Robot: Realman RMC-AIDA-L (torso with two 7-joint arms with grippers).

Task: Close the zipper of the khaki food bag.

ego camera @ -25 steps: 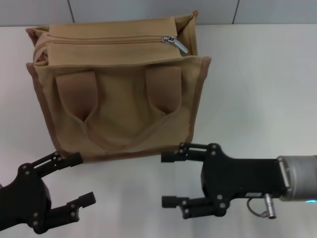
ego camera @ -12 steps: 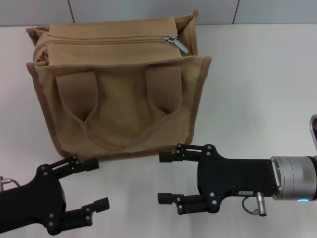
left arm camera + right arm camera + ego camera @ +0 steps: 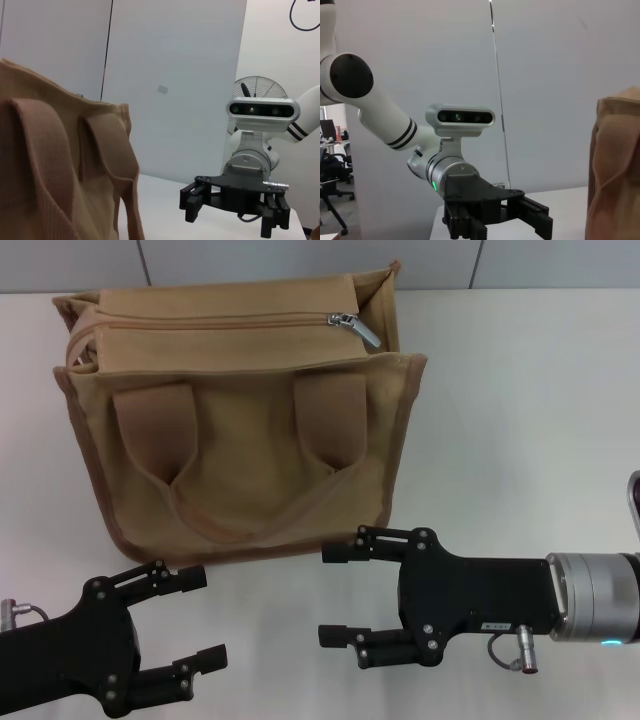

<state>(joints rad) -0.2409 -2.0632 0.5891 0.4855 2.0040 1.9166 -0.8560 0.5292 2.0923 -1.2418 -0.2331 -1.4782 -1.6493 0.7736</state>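
The khaki food bag stands upright at the back left of the white table, its handle front facing me. The zipper runs along its top, with the silver pull tab at the bag's right end. My left gripper is open and empty, low in front of the bag's left corner. My right gripper is open and empty, in front of the bag's right corner, fingers pointing left. The left wrist view shows the bag's front and the right gripper. The right wrist view shows the bag's edge and the left gripper.
The white table stretches to the right of the bag. A grey wall stands right behind the bag. A fan stands beyond the right arm in the left wrist view.
My left gripper has moved right, toward the middle in front of the bag. My right gripper has shifted slightly left. The bag and the pull tab have not moved.
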